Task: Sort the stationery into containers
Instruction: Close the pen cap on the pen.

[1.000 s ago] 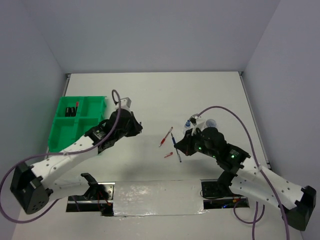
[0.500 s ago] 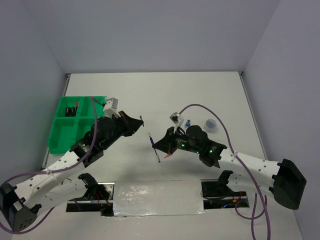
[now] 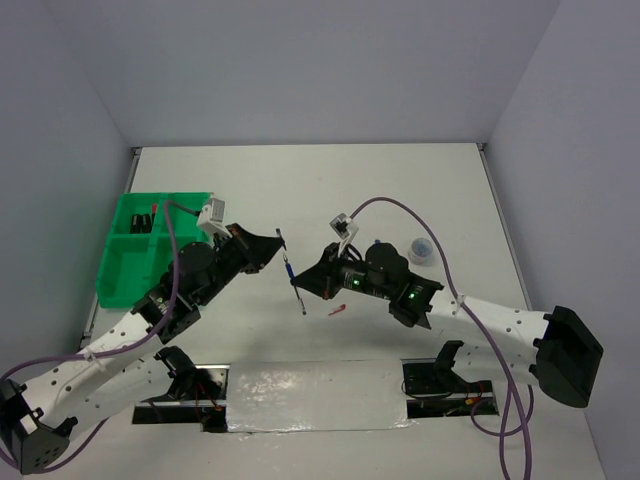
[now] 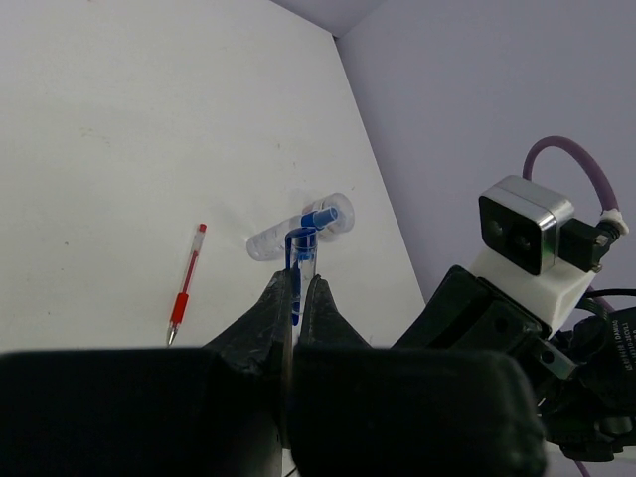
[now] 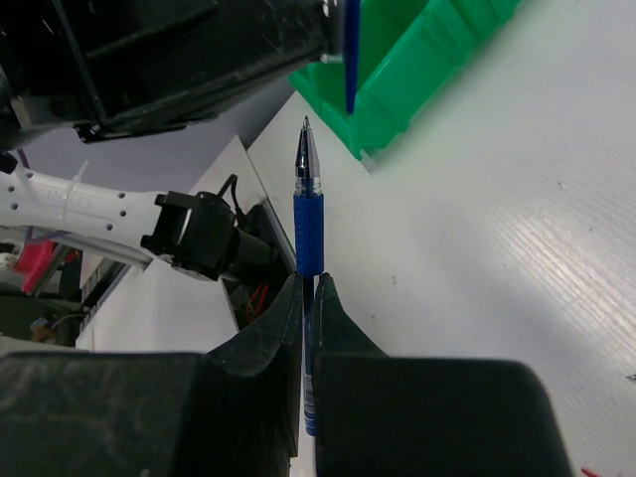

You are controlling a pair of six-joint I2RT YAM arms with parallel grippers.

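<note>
Looking down on a white surface (image 3: 300, 190). At far left, a green tray (image 3: 125, 268) of four compartments, with short dark markers (image 3: 140, 221) in a far one. Next, left gripper (image 3: 279, 241) clamped shut on a blue pen (image 4: 294, 266) cap, raised off the surface. Just right of it, right gripper (image 5: 308, 288) pinched tight on a blue pen (image 3: 294, 280), tip sticking out past the jaws. Farther right, lying loose on the surface: a red pen (image 4: 185, 290), a clear bottle (image 4: 270, 241) with a blue cap, and a small round roll (image 3: 422, 250).
</note>
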